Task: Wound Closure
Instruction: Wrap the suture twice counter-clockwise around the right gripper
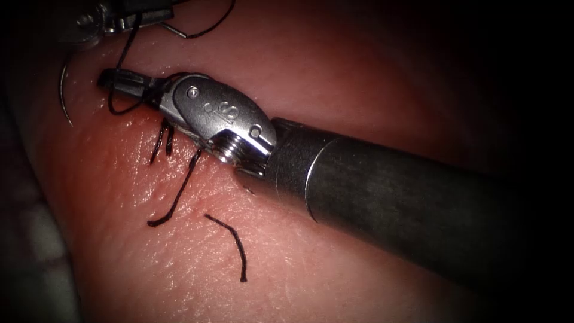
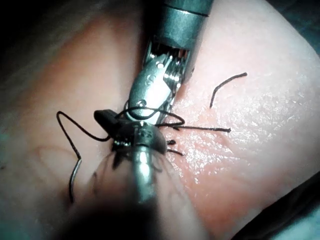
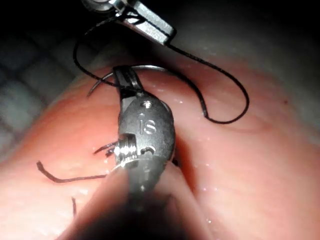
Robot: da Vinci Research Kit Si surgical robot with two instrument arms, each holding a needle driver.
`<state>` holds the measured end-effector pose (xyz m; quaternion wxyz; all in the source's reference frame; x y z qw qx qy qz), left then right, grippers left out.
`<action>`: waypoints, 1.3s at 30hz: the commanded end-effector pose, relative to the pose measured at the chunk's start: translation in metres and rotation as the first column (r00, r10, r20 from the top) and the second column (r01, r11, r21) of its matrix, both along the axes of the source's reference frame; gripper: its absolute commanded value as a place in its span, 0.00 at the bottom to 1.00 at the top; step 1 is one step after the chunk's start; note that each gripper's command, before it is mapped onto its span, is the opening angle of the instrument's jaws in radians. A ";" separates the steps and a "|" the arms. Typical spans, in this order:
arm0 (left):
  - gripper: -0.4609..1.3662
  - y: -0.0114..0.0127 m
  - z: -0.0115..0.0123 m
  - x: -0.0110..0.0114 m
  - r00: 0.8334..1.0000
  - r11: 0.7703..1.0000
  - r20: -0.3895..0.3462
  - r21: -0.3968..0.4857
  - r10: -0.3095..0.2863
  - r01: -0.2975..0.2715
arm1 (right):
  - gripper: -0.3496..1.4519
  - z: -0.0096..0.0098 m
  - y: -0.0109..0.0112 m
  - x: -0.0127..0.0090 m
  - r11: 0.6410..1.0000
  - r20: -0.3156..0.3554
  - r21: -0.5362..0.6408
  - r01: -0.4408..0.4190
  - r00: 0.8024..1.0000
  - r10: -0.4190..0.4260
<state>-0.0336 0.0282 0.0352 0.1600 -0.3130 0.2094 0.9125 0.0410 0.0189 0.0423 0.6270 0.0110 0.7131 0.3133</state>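
Your left tool (image 1: 119,81), upper left of the endoscope frame, has its jaws closed on the thread (image 1: 122,57). The right tool (image 1: 128,18) seemingly grips nothing. The needle (image 1: 63,96) lies free at left on the tissue (image 1: 359,96). A sharp tug could snap the thread.

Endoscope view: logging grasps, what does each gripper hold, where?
Right gripper looks empty and left gripper looks shut on the thread, at its tips; needle lies free on tissue.
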 end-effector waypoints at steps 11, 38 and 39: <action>0.06 -0.0026 0.0016 0.0012 1.000 1.000 0.001 -0.016 -0.010 0.010 | 0.00 -0.0008 0.0009 -0.0041 0.995 -0.023 -0.002 -0.102 0.995 0.102; 0.06 -0.0051 0.0067 -0.0002 1.000 1.000 -0.020 -0.010 0.001 -0.001 | 0.00 -0.0009 0.0019 -0.0067 0.996 -0.234 -0.079 0.031 0.971 -0.049; 0.06 -0.0051 0.0067 -0.0003 1.000 1.000 -0.018 -0.010 0.002 -0.002 | 0.00 -0.0009 0.0020 -0.0067 0.996 -0.235 -0.078 0.040 0.970 -0.058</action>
